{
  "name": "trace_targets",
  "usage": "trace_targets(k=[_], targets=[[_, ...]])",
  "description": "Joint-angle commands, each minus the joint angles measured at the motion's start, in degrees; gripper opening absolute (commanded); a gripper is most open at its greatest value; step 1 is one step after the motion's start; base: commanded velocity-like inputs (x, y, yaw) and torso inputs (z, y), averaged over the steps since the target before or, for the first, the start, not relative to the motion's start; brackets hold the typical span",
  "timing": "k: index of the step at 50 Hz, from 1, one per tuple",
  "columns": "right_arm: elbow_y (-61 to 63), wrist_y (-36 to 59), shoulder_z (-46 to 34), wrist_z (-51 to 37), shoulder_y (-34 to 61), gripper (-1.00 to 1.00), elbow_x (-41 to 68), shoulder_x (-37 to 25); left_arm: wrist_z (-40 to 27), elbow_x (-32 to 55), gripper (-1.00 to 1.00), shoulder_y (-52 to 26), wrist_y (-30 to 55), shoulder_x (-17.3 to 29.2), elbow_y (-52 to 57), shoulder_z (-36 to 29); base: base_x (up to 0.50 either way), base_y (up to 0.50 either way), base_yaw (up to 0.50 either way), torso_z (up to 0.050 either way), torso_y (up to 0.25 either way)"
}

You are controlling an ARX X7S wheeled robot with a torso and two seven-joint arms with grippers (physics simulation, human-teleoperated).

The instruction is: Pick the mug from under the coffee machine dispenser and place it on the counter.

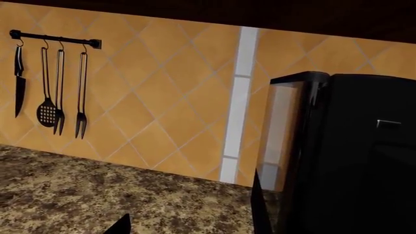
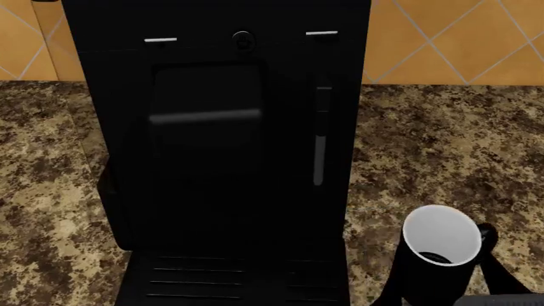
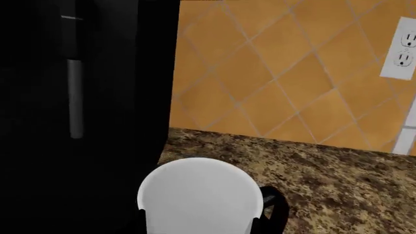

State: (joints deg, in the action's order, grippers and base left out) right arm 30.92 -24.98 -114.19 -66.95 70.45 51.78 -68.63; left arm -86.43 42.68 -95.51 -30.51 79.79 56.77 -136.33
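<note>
The mug (image 2: 442, 245), black with a white inside and a side handle, is out of the bay, just right of the coffee machine dispenser (image 2: 216, 146), over the granite counter (image 2: 442, 146). Its base is cut off by the view's edge, so I cannot tell if it rests on the counter. My right gripper (image 2: 442, 290) is shut on the mug, one dark finger on each side. In the right wrist view the mug (image 3: 200, 197) fills the space between the jaws of that gripper (image 3: 201, 222). My left gripper (image 1: 192, 229) is open and empty above the counter (image 1: 97, 190), left of the machine (image 1: 351, 156).
A rail with hanging utensils (image 1: 52, 87) is on the tiled wall at the left. A white wall socket (image 3: 404, 48) is on the wall right of the machine. The machine's slotted drip tray (image 2: 229, 280) is at its front.
</note>
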Motion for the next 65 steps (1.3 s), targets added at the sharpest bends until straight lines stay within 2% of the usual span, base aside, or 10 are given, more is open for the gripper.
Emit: trace_targets(k=[1,18,36,48,56,57,65], targets=[[-8.2,-4.7,1.0,0.6,-3.0,-1.0,2.8,0.2,0.5,0.2,1.0,0.4,0.4,0.2,0.1,0.6,0.0,0.0,0.0,0.0,0.0],[-20.9,-7.2,2.4,6.2,-5.2,-1.0,10.4,5.2,-0.1,-0.6,1.0,2.3,-0.4,-0.2,-0.9,1.0,0.0,0.0,0.0,0.0,0.0],[-36.8,-14.0,3.8,11.8,-13.4,-1.0,14.9,11.8,0.1,-0.8,1.0,3.6,-0.5,-0.1,-1.1,1.8,0.0,0.0,0.0,0.0,0.0],[-38.3,-15.6,3.9,12.0,-16.2,-1.0,15.1,12.0,0.5,-0.3,1.0,3.7,-0.1,0.0,-1.0,2.6,0.0,0.0,0.0,0.0,0.0],[-34.1,-14.9,3.2,9.6,-16.0,-1.0,12.0,10.0,0.6,0.0,1.0,4.0,-0.2,0.2,-1.1,3.0,0.0,0.0,0.0,0.0,0.0],[-33.2,-14.7,3.1,9.1,-15.9,1.0,11.4,9.6,0.6,0.0,1.0,4.0,-0.2,0.3,-1.1,3.1,0.0,0.0,0.0,0.0,0.0],[-24.3,-11.8,2.5,4.2,-13.3,1.0,5.9,4.9,0.8,0.1,1.0,4.2,-0.1,0.5,-1.1,3.4,0.0,0.0,0.0,0.0,0.0]])
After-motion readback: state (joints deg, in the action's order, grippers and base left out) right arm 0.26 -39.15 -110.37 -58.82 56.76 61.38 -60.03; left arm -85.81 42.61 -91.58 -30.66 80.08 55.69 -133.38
